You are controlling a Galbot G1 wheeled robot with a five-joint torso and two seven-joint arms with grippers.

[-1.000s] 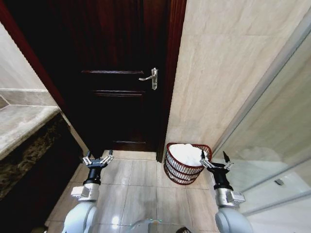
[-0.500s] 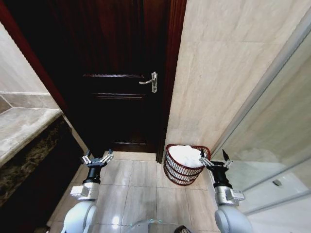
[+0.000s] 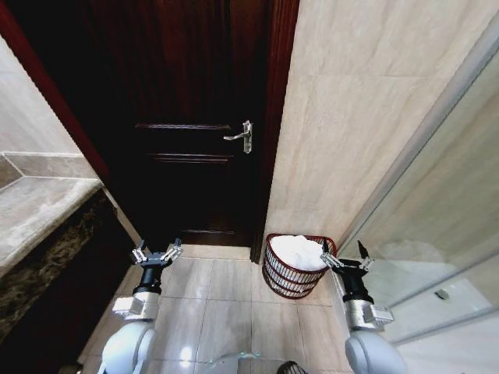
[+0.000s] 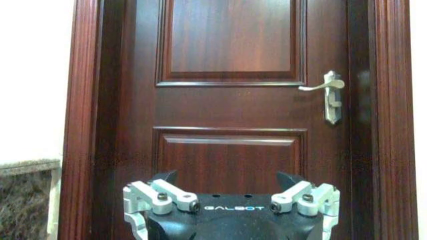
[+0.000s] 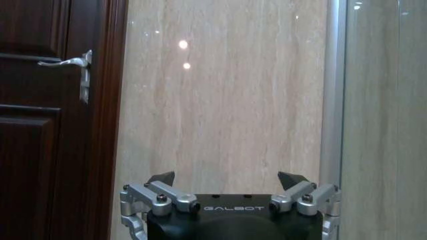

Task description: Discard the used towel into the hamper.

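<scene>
Two empty hands, left hand and right hand, hang released as the head view rises slightly from a second ago; the white towel already fills the hamper beside the door, suggesting the task is done.

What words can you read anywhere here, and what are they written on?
"GALBOT": white letters on the black body of the left gripper, seen in the left wrist view.
"GALBOT": the same word on the black body of the right gripper, seen in the right wrist view.
The door, the hamper and the towel in it carry no readable writing.
</scene>
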